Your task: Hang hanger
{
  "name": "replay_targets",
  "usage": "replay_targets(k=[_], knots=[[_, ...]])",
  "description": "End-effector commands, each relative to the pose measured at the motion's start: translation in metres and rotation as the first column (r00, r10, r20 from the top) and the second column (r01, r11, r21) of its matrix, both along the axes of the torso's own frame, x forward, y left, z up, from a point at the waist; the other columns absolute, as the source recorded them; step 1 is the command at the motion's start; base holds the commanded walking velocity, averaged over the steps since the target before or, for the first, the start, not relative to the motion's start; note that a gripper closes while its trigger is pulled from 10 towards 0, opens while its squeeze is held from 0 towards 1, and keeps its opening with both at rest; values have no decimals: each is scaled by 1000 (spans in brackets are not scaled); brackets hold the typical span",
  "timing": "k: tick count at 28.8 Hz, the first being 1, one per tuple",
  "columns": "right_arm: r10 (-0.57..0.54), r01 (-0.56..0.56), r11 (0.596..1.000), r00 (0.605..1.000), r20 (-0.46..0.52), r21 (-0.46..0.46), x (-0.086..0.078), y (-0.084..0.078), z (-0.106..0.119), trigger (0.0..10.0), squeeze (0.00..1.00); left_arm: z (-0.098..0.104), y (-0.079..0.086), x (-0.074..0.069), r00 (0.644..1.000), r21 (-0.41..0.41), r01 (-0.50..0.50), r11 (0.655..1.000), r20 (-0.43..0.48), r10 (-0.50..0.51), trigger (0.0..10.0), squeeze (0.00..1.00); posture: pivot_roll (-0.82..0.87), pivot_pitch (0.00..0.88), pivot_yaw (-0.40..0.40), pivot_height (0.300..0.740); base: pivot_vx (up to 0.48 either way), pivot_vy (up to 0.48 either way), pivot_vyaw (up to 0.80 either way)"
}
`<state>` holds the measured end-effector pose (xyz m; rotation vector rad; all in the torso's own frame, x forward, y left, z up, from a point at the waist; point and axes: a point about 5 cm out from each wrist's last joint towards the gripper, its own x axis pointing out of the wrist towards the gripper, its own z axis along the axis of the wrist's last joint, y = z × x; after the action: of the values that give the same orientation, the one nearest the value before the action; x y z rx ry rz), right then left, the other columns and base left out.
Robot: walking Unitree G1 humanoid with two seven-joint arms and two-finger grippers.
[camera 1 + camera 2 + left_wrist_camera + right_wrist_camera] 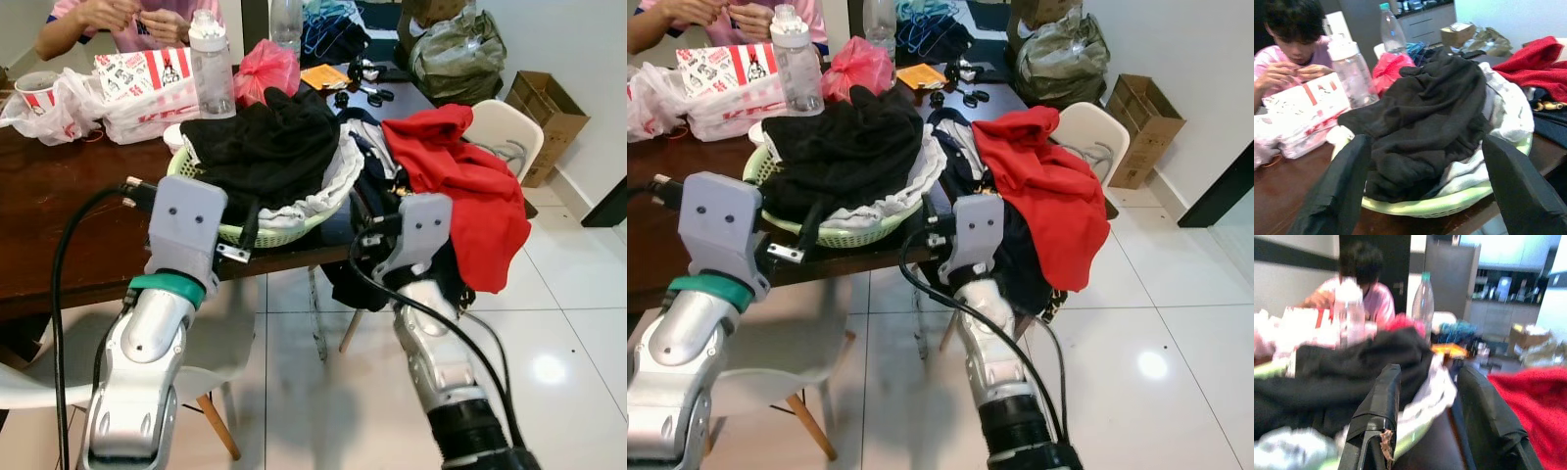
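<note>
Left wrist view: left gripper gapes empty (right gripper too); closing could snag the black garment at centre frame.

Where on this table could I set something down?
Bare wood on the table lies left of the green basket, below the food bags. Crowded: bottles, bags and small items behind the basket, red garment heaped on the table to the right.

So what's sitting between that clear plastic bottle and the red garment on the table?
The green basket heaped with black clothing, plain in the left eye view.
</note>
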<state>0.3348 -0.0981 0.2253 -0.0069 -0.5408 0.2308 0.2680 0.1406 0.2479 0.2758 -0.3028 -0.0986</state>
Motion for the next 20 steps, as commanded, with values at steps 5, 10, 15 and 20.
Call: replay_targets(k=[5,10,15,20], knots=[[-44,44,999,999,-2,18,0,-12,1,10000,0,2,-2,-2,998,-139,42,989,-30,-46,10000,0,56,84,6,740,0,0,0],[-33,34,999,999,-41,19,-1,-11,-9,10000,0,2,-1,0,998,-142,43,989,-28,-47,10000,0,59,82,4,740,0,0,0],[-21,22,1000,998,-64,19,-1,-7,-13,10000,0,4,7,3,1000,-113,-25,993,7,26,10000,0,66,78,2,740,0,0,0],[-6,7,1000,997,-76,16,-1,-3,-16,10000,0,0,13,5,996,-89,-90,992,3,91,10000,0,68,77,0,740,0,0,0]])
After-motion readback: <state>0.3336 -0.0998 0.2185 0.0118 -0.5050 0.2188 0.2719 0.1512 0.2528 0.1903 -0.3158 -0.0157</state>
